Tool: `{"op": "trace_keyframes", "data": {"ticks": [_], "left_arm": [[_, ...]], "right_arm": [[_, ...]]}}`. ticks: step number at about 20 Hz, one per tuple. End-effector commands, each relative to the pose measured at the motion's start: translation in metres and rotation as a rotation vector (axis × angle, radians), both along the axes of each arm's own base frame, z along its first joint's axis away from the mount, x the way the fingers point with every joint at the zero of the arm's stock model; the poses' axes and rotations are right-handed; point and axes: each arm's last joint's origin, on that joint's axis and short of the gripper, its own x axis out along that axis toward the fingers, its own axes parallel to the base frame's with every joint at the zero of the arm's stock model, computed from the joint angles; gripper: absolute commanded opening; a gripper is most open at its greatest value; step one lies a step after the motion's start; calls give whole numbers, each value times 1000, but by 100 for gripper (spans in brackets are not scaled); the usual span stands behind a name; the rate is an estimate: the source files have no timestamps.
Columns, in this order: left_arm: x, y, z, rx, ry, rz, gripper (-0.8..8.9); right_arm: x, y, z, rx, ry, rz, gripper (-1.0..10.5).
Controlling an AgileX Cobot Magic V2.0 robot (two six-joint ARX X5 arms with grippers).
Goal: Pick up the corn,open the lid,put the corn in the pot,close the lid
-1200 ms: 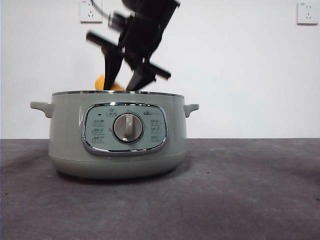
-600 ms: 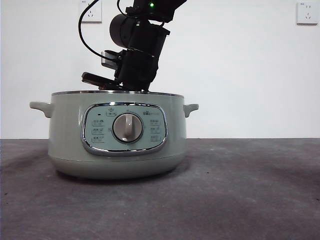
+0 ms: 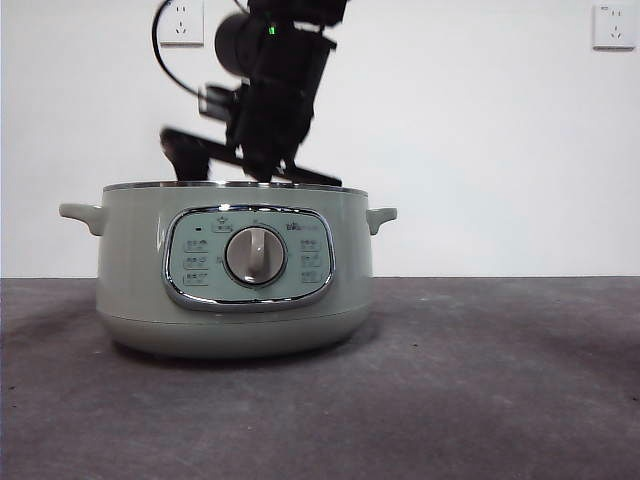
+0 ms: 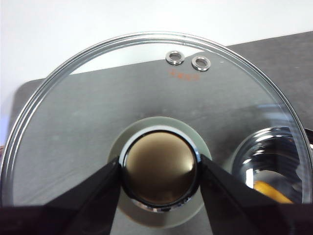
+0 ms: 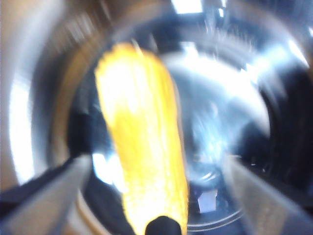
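Moments after the drop, the right gripper [image 5: 156, 196] had its 2 jaws spread wide with nothing between them, the corn [image 5: 142, 142] lying loose on the shiny floor of the pot [image 3: 235, 285] directly under them. 1 second earlier the cob had shown orange between the jaws above the rim; half a second earlier the arm had dipped into the pot; now the gripper [image 3: 250, 165] was down at the rim with no corn in sight from the front. The wrist picture was blurred, so how the cob lay against the wall was unclear. Meanwhile the left gripper [image 4: 159, 171] was clenched on the knob of the lid [image 4: 88, 112], held tilted above the counter, away from the pot. The pot stood near the counter's far edge, left of centre. Judged from this, the corn was delivered and only closing the lid remained.
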Motion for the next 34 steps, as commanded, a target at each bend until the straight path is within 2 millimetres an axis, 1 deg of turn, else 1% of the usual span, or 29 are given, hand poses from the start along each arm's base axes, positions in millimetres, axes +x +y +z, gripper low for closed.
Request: {"op": "trace_keyframes", "data": {"ticks": [1,3,4,5,7,8,9,12,13,15,17,18,22,25,27,30,34], "left_arm": [[-6,-2,7,-1,-42,-13,-9],[-5,-5,7,-6,-38,-20,-9],[-3,-7,6,-11,-34,-26,-9],[-1,-10,4,-22,-27,-31,-9],[5,-20,1,-29,-11,-66,-9],[7,-27,-1,-31,-5,-91,-9],[11,-34,-3,-31,5,-116,-9],[20,-54,-11,-30,39,-187,-9],[23,-62,-16,-25,58,-215,-9],[31,-77,-26,-17,99,-263,-9],[36,-88,-39,-11,152,-297,-9],[38,-94,-47,-8,184,-314,-9],[43,-118,-79,14,307,-380,-9],[46,-133,-98,25,349,-417,-9],[47,-140,-105,26,354,-434,-9],[46,-149,-109,27,353,-456,-9],[44,-156,-108,19,350,-468,-9]], "right_arm": [[-12,1,38,12,-79,5,535],[-32,-9,78,-34,-172,11,530],[-43,-16,97,-37,-204,16,485],[-54,-25,116,-27,-232,25,349],[-77,-50,154,-28,-297,18,25],[-89,-64,170,-57,-331,0,-9],[-100,-78,183,-86,-358,-23,-11],[-131,-110,217,-43,-439,-39,-11],[-141,-121,225,-25,-454,-44,-11],[-163,-143,233,-4,-467,-58,-10],[-183,-164,231,-2,-455,-72,-10],[-193,-174,226,-11,-445,-79,-10],[-225,-211,195,-103,-430,-155,-10],[-243,-231,170,-143,-416,-215,-10],[-253,-242,157,-153,-410,-244,-10],[-265,-255,143,-151,-403,-291,-10],[-277,-269,132,-135,-412,-334,-10]]}}
